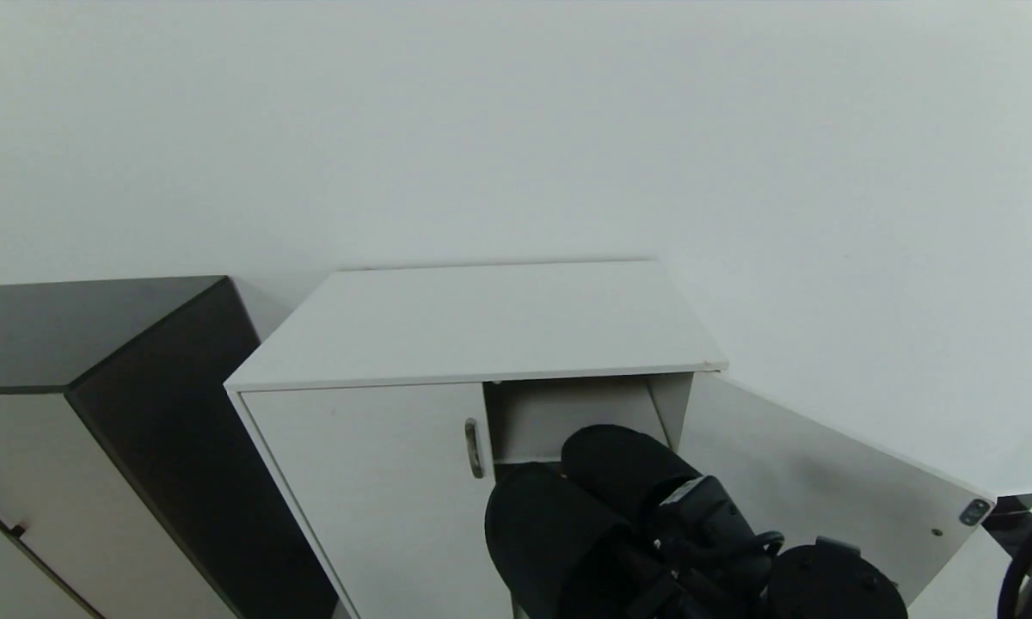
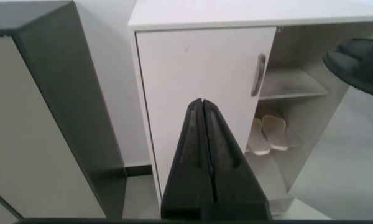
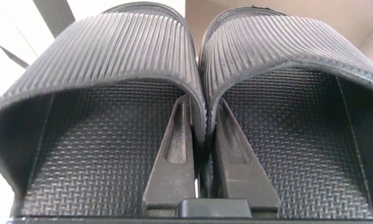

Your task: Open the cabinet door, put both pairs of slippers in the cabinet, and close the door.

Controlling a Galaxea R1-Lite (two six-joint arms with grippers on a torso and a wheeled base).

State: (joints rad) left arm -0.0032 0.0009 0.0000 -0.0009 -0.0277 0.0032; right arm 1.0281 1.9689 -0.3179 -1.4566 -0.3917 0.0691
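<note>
- Step in hand (judged): carrying the black pair of slippers into the white cabinet. The white pair is already inside, and the door is yet to be closed.
- Right gripper: fingers clamped on the two inner side walls of the black pair, pinching them together. It holds the pair in the air just before the open right compartment, toes toward the opening.
- Left gripper: fingers pressed together with nothing between them. It is off to the left, facing the closed door.
- Handling advice: keep the pair level and enter toes first, midway between the closed door's edge and the right wall. Set the soles flat on the shelf before letting go, and push deep enough for the door to shut.
- Risk (judged): a thin pinch on soft walls, so one slipper may sag or slip.
- Slippers: two pairs, four in all. The white pair lies side by side on the level below the shelf.
- Doors: two, with the open door swung out to the right.
- Handle: one, on the closed door.
- Dark cabinet: one, beside the white one on the left.
</note>
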